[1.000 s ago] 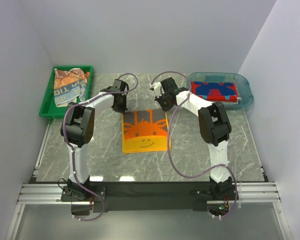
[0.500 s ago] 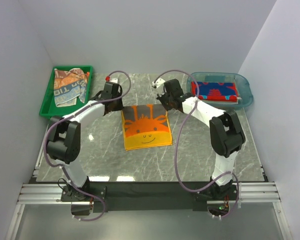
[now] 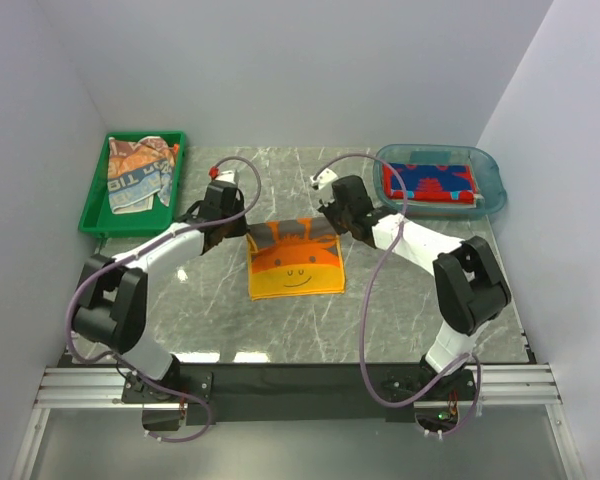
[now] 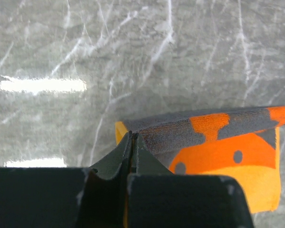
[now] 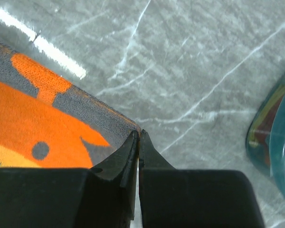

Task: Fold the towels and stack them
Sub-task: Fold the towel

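Observation:
The orange-grey cartoon face towel (image 3: 295, 265) lies in the middle of the table with its far edge lifted and turned toward the near side. My left gripper (image 3: 242, 228) is shut on its far left corner, as the left wrist view shows (image 4: 132, 135) with the towel (image 4: 218, 142) hanging to the right. My right gripper (image 3: 332, 222) is shut on the far right corner, and in the right wrist view (image 5: 139, 133) the towel (image 5: 33, 118) stretches to the left. A red towel with a blue pattern (image 3: 428, 180) lies in the blue tub. Crumpled patterned towels (image 3: 138, 172) lie in the green tray.
The green tray (image 3: 93, 205) stands at the far left of the grey marble table. The clear blue tub (image 3: 492, 198) stands at the far right and shows at the right edge of the right wrist view (image 5: 275, 137). White walls close in the back and sides.
Both grippers have moved toward the near side, carrying the towel's far edge up and over. The towel's flat part now looks shorter, with its grey top band folded forward.

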Robot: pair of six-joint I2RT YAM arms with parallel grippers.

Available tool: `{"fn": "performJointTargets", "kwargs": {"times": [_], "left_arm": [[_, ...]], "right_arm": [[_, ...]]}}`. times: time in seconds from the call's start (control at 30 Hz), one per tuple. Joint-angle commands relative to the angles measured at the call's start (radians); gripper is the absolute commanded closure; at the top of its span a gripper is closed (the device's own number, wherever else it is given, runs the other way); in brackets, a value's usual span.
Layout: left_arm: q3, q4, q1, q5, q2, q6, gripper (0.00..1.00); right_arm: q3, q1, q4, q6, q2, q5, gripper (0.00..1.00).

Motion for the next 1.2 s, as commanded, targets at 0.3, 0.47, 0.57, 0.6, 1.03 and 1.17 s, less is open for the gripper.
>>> {"fn": "performJointTargets", "kwargs": {"times": [0.3, 0.47, 0.57, 0.6, 1.03, 1.17], "left_arm": [[-0.118, -0.004, -0.016, -0.158, -0.142, -0.060, 0.99], [-0.138, 0.015, -0.021, -0.169, -0.178, -0.045, 0.99], [-0.132, 0.012, -0.031, -0.179, -0.199, -0.026, 0.99], [-0.135, 0.016, -0.036, -0.183, -0.210, -0.025, 0.99], [0.065, 0.070, -0.027, -0.276, 0.057, 0.024, 0.98], [0.110, 0.091, -0.002, -0.247, 0.126, 0.032, 0.88]], "right_arm": [[-0.189, 0.027, 0.110, 0.006, -0.169, 0.245, 1.00], [-0.229, 0.044, 0.124, 0.019, -0.204, 0.274, 1.00], [-0.238, 0.053, 0.153, 0.017, -0.222, 0.280, 1.00], [-0.238, 0.051, 0.151, 0.019, -0.224, 0.276, 1.00], [-0.011, 0.048, 0.147, -0.030, 0.020, 0.268, 1.00], [0.061, 0.044, 0.144, -0.035, 0.110, 0.250, 1.00]]}}
